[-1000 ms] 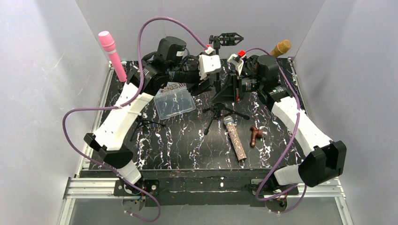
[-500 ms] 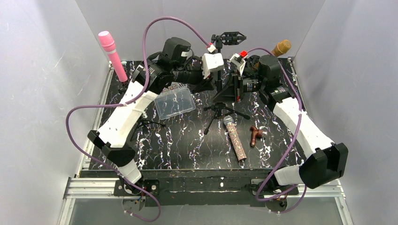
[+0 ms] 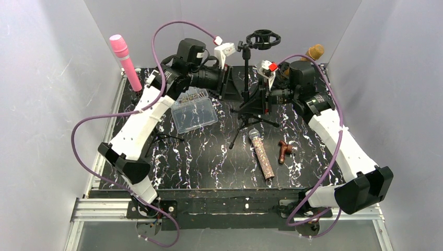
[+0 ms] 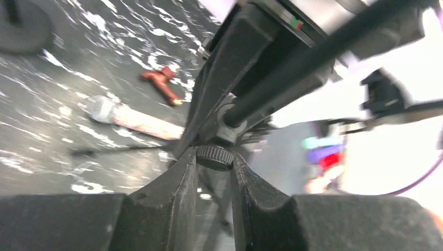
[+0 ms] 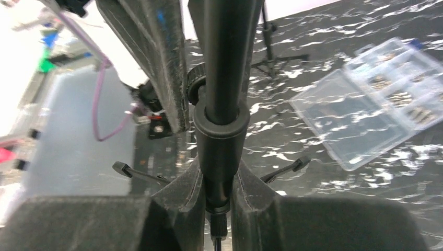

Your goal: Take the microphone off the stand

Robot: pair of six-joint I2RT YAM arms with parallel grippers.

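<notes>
Centrally, glittery cylindrical microphone (image 3: 261, 156) on marbled tabletop (image 3: 209, 157)

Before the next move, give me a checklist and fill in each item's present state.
1. Right gripper clamped on the stand's pole: ok.
2. Left gripper pinching the small knob: ok.
3. Holder ring at the top of the stand empty: ok.
4. Microphone lying flat on the table: ok.
5. All of the stand's legs planted on the table: cannot tell.
</notes>
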